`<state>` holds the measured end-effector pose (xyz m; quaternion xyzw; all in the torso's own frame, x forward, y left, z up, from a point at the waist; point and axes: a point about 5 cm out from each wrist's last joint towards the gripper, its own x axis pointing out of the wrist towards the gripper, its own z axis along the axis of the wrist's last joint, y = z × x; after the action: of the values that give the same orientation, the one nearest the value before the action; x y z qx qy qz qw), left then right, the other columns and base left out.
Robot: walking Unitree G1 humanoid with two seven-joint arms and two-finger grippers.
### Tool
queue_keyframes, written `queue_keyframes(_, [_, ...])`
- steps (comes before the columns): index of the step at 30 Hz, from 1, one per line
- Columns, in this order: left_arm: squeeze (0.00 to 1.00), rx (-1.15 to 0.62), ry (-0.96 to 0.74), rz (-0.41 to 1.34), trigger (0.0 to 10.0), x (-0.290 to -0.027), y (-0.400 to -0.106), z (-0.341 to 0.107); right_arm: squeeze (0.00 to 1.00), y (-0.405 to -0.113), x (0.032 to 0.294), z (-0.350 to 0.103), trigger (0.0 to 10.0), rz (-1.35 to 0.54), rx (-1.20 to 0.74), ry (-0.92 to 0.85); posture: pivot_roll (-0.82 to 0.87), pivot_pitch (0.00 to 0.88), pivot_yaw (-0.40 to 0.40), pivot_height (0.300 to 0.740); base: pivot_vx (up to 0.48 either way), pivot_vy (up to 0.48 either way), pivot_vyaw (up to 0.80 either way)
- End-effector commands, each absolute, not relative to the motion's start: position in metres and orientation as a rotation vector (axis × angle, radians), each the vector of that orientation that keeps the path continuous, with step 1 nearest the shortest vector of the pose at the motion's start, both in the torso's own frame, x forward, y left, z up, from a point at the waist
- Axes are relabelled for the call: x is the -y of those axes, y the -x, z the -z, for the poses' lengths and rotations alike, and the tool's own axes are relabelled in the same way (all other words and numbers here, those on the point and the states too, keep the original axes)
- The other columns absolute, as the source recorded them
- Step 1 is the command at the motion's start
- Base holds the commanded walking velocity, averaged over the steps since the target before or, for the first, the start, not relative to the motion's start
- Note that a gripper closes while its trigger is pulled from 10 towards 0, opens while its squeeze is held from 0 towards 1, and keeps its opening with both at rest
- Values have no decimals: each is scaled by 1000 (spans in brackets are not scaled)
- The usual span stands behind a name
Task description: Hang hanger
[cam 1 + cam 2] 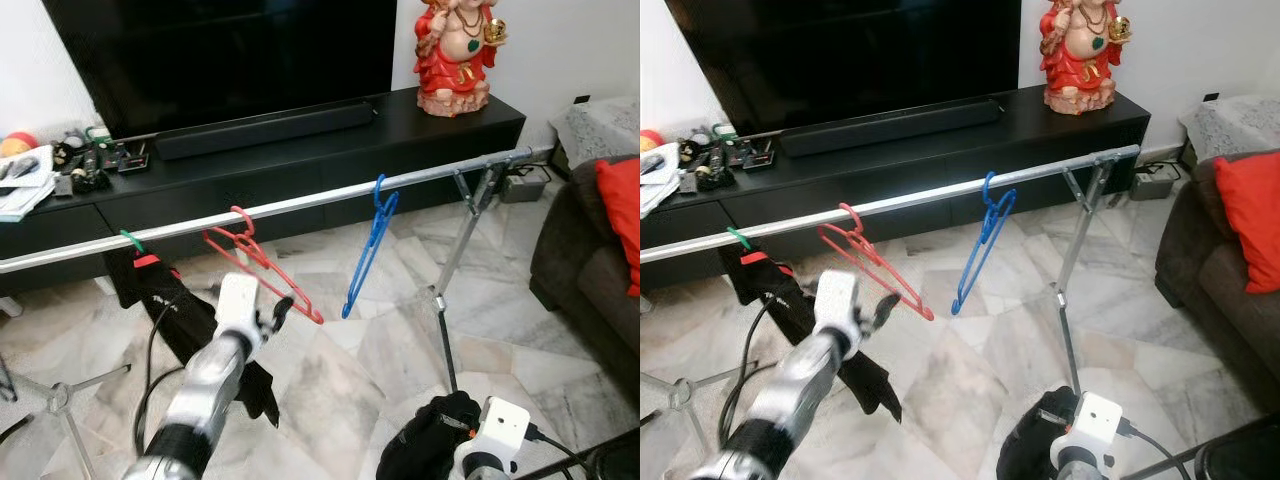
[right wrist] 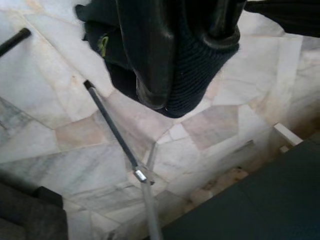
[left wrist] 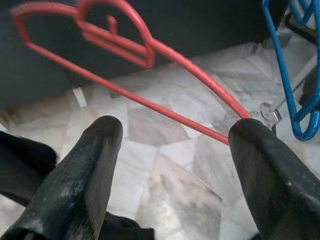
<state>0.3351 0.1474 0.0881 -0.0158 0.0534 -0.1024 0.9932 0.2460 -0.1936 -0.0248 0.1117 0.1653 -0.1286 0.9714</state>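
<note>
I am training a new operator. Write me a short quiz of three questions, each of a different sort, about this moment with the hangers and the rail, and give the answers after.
1. True or false: the red hanger already hooks over the metal rail.
2. Multiple choice: what does the right gripper hold? A) a blue hanger B) a dark knitted cloth C) nothing
3. Fill in: the left gripper is ___, with the red hanger's lower corner beside one finger.

Key:
1. True; its hook sits on the rail, left of the blue hanger.
2. B; the dark cloth bunches around the fingers.
3. Open; the two fingers stand wide apart.
</note>
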Motion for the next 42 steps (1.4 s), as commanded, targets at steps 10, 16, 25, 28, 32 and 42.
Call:
queue_keyframes(10, [0,38,44,245,10000,-139,-326,-113,0,-250,188,22,10000,235,-319,-232,-37,47,122,740,0,30,0])
queue_keyframes(16, [0,25,47,276,10000,-131,-318,-109,0,-246,190,25,10000,239,-328,-226,-42,37,123,740,0,462,0])
queue_keyframes(25, [0,25,49,290,10000,-129,-317,-112,0,-247,189,24,10000,238,-326,-226,-41,33,124,740,0,372,0])
queue_keyframes(28, [0,27,47,292,10000,-129,-317,-112,0,-247,189,24,10000,238,-324,-226,-41,33,124,740,0,182,0])
queue_keyframes(32, [0,37,49,298,10000,-129,-317,-114,0,-248,189,23,10000,241,-322,-225,-37,41,121,740,0,0,0])
queue_keyframes(42, [0,40,80,333,10000,-122,-314,-117,0,-249,194,22,10000,256,-318,-222,-33,46,119,740,0,0,0])
